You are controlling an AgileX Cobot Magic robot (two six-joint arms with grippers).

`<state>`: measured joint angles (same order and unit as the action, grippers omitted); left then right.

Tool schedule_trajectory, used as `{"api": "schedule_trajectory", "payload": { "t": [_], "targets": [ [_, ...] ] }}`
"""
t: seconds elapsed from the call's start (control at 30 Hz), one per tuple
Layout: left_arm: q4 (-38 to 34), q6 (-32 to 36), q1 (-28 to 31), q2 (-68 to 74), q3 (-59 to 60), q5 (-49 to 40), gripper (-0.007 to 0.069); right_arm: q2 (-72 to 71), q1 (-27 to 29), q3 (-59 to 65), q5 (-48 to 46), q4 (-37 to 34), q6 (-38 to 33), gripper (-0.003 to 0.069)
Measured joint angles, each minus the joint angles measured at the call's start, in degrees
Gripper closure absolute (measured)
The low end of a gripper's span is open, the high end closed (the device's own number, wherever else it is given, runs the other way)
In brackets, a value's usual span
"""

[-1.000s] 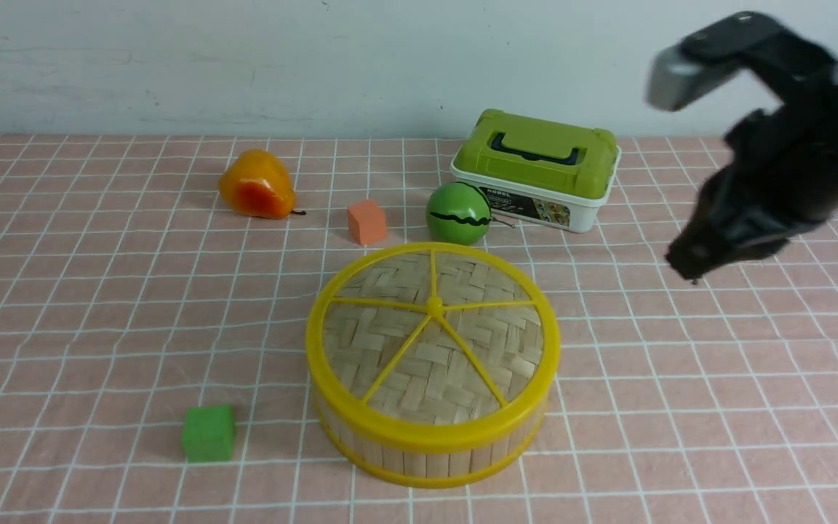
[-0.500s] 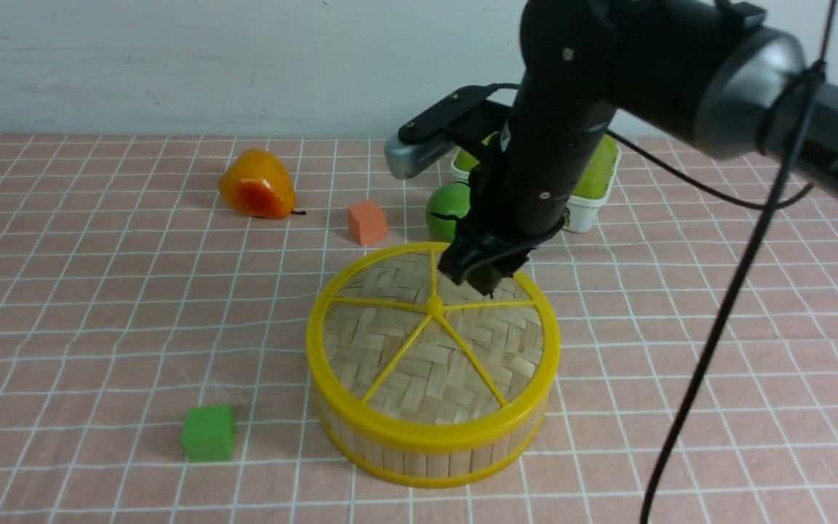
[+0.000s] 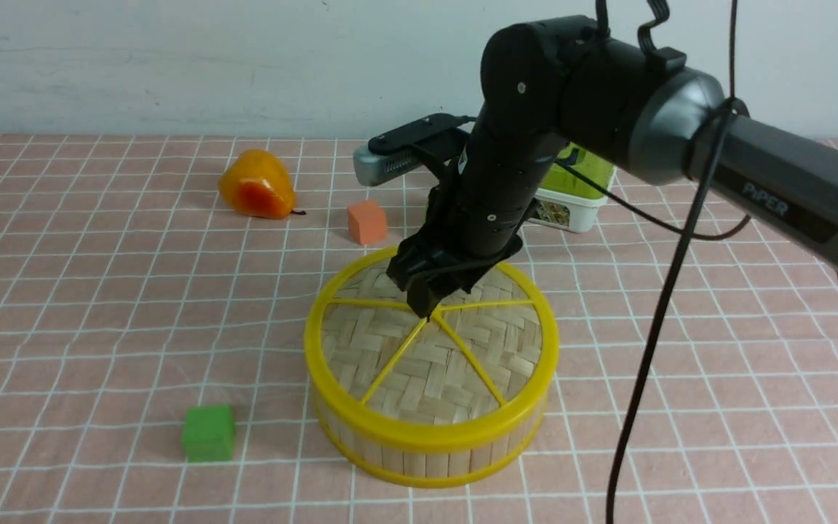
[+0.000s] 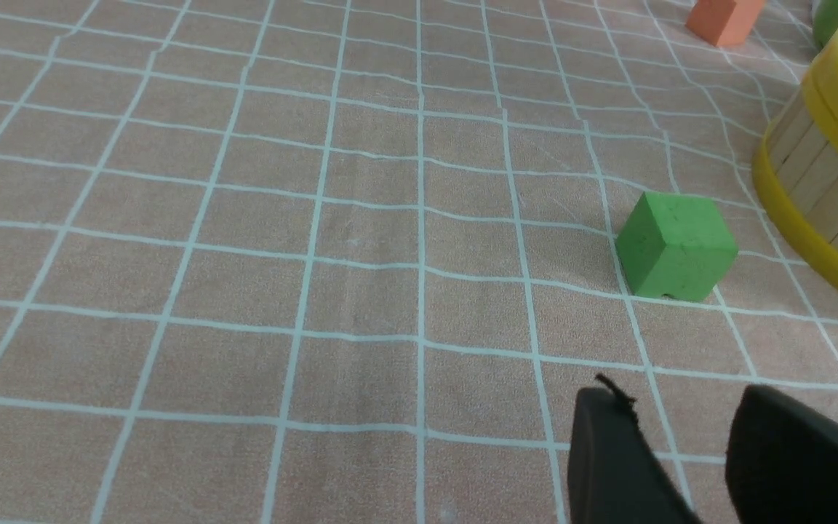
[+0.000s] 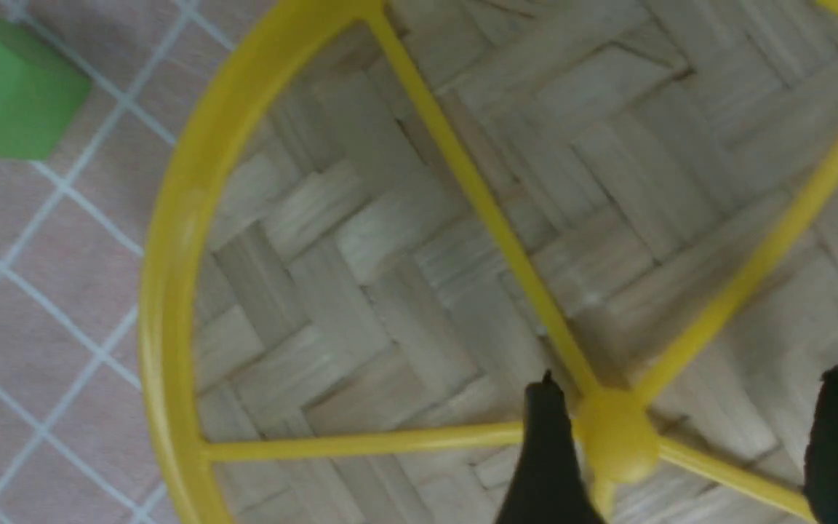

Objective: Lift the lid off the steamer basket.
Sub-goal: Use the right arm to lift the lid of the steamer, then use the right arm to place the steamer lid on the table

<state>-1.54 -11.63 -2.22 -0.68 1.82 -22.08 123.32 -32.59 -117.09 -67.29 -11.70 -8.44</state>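
Note:
The lid (image 3: 433, 360), a woven bamboo disc with yellow rim and spokes, sits on the steamer basket (image 3: 426, 455) at the table's middle front. My right gripper (image 3: 428, 304) hangs straight over the lid's centre, open. In the right wrist view the yellow knob (image 5: 614, 435) lies between the two fingers, close against one and well apart from the other (image 5: 688, 407). The lid fills most of that view (image 5: 361, 240). My left gripper (image 4: 681, 407) is open and empty low over the cloth; the basket's wall (image 4: 819, 182) shows off to one side of it.
A green cube (image 3: 208, 432) lies left of the basket, also in the left wrist view (image 4: 673, 246). Behind the basket are an orange cube (image 3: 366, 221), an orange-yellow pear (image 3: 255, 185), and a white box with green top (image 3: 572, 196) partly behind my right arm.
My right arm swung in from the far right and came down over the lid; its open fingers now straddle the centre knob. The lid and basket have not moved.

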Motion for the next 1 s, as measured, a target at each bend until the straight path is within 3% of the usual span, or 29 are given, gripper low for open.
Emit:
{"api": "schedule_trajectory", "payload": {
  "t": [0.23,0.53,0.77,1.0],
  "targets": [
    [0.0,0.0,0.0,0.0,0.0,0.0,0.0386,0.14,-0.02,0.0,-0.02,-1.35,-0.35,0.0346],
    [0.0,0.0,0.0,0.0,0.0,0.0,0.0386,0.39,-0.07,-0.06,-0.73,-0.54,-1.0,0.058],
    [0.0,0.0,0.0,0.0,0.0,0.0,0.0386,0.42,-0.07,-1.68,-2.93,0.13,-1.05,0.0586],
    [0.0,0.0,0.0,0.0,0.0,0.0,0.0386,-7.97,0.72,-4.27,-4.04,5.9,-1.49,0.0586]
  ]
}}
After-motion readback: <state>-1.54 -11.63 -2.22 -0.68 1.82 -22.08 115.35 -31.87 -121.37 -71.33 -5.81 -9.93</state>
